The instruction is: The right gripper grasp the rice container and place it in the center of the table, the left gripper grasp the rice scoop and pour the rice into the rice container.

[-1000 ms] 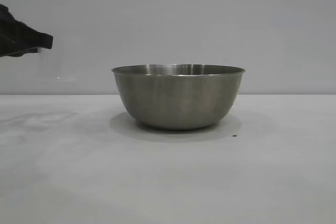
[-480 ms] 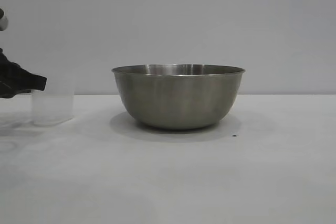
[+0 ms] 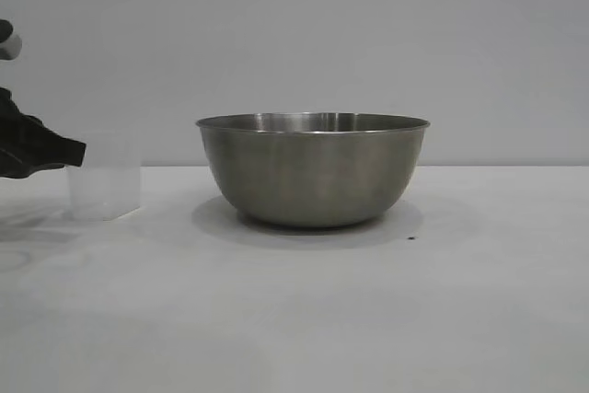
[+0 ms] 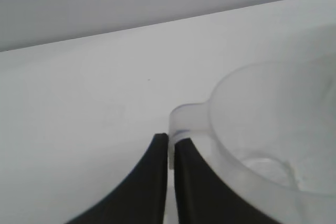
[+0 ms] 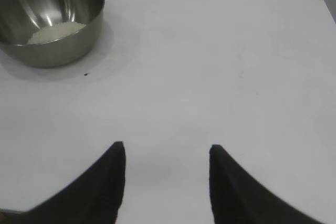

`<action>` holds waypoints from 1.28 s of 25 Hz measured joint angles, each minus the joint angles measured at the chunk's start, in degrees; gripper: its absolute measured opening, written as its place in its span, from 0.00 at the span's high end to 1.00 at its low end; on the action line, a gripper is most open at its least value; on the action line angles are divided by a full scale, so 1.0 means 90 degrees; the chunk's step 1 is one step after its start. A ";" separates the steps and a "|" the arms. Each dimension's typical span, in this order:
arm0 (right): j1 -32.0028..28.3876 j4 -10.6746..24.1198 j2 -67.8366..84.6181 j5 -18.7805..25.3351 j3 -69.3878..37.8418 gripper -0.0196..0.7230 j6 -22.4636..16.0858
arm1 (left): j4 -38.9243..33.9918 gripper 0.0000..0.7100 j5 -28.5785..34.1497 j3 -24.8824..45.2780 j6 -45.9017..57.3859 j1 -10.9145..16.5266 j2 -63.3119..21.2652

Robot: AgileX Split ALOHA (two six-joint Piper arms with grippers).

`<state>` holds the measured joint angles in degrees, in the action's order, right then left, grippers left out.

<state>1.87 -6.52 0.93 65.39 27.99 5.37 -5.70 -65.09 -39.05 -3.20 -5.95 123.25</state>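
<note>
Right, I am looking at the rice scoop (image 3: 104, 189) standing upright on the bench (image 3: 304, 319), well to the left of the rice container (image 3: 313, 170), which is sitting about mid-bench with its thin rim level. My left end effector (image 4: 171, 148) is sitting at the scoop's side handle, its two fingers nearly together with the thin tab of the handle between them; I am reading that as a light pinch on the handle, though whether it is truly bearing on the plastic I cannot tell. I am judging the scoop to be light, thin-walled and slick, liable to twist or tip if squeezed anywhere but that handle, so the handle near the rim is where I would be holding it. The steel container is looking stiff and heavier, smooth-sided, best taken by the rim. My right end effector (image 5: 167, 153) is hanging spread and empty over bare bench, well apart from the container. The exterior view is showing me only the container's outside wall; the right wrist view is looking down into it and showing the rice (image 5: 56, 31) lying as a pale heap on its floor. The left wrist view alone is showing the handle between the fingers and a scoop that is looking empty.
</note>
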 joint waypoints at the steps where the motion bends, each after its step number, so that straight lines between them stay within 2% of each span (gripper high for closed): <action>1: 0.0000 0.0000 0.0000 0.0000 0.0000 0.55 0.0000 | 0.0000 0.63 0.0000 0.0000 0.0000 0.0000 0.0000; 3: 0.0000 0.0000 0.0000 0.0000 0.0000 0.55 0.0000 | 0.0000 0.54 0.0000 0.0000 0.0000 0.0000 0.0000; 8: 0.0000 0.0000 0.0000 0.0000 0.0000 0.55 0.0000 | 0.0012 0.55 0.0000 0.0157 0.0002 0.0000 0.0000; 9: 0.0000 0.0000 0.0000 0.0000 0.0000 0.55 0.0000 | 0.0012 0.49 0.0000 0.0240 0.0002 0.0000 -0.0011; 16: 0.0000 0.0000 0.0000 0.0000 0.0000 0.55 0.0000 | 0.0142 0.51 0.0000 0.0818 0.0002 0.0000 -0.0396; 23: 0.0000 0.0000 0.0000 0.0000 0.0000 0.55 0.0000 | 0.1496 0.51 -0.0012 0.1406 0.0002 0.0042 -0.0916; 32: 0.0000 0.0000 0.0000 0.0000 0.0000 0.55 0.0000 | 0.1742 0.51 -0.0012 0.1728 -0.0597 0.0113 -0.1000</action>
<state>1.87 -6.52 0.93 65.39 27.99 5.37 9.98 -65.20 -23.50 -8.57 -4.93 114.25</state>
